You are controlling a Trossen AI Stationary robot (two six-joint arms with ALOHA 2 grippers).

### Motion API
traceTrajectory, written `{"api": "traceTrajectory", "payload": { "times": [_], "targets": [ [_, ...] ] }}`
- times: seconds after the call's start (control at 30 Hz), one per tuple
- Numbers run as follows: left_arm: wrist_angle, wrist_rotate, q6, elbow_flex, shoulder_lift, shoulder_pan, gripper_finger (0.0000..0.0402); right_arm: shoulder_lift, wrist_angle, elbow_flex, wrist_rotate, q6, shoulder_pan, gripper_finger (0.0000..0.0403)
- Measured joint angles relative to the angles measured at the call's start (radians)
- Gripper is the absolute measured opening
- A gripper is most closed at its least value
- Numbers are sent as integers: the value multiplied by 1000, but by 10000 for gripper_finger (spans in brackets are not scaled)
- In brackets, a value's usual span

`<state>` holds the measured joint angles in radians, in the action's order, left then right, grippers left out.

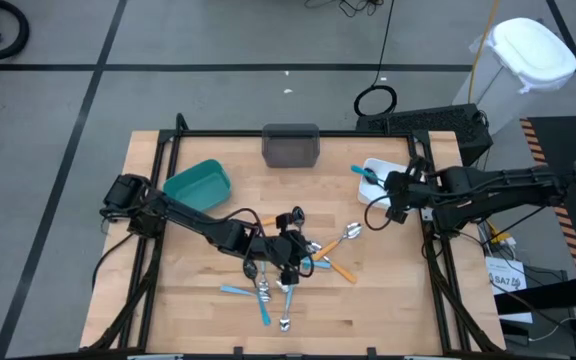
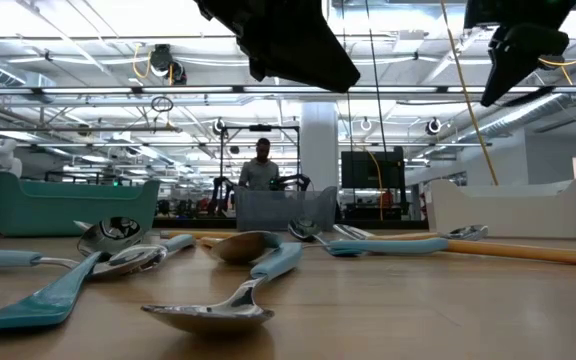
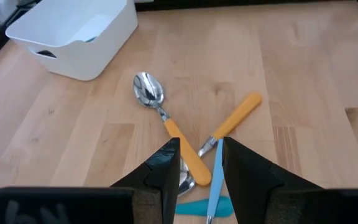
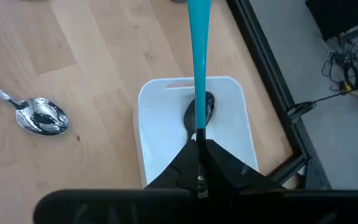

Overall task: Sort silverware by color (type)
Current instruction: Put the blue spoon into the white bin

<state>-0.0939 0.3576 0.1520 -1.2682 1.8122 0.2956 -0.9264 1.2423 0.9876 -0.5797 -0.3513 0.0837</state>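
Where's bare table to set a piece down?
Bare wood between the teal bin and grey bin, and along the right edge below the white bin. Crowded mid-table: the silverware pile under the left hand.

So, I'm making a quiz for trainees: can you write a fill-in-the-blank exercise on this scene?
1. The right gripper holds a utensil with a ____ handle.
2. It hangs over the ____ bin.
3. The left gripper hovers over crossed utensils with ____ handles.
4. The bin at the table's far edge, between the other two, is ____.

Missing: blue; white; orange; grey
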Motion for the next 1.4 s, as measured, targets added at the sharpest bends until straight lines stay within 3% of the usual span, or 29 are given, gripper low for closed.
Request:
{"api": "traceTrajectory", "payload": {
  "times": [0.27,0.83,1.4],
  "targets": [
    [2,0,0,0,0,-5,120,2,8,-71,-24,-54,-13,8],
    [3,0,1,0,0,-5,120,2,7,-180,-26,-80,-180,8],
    [42,0,-17,0,0,-6,120,-24,-7,-204,-11,-135,-269,8]
  ]
}}
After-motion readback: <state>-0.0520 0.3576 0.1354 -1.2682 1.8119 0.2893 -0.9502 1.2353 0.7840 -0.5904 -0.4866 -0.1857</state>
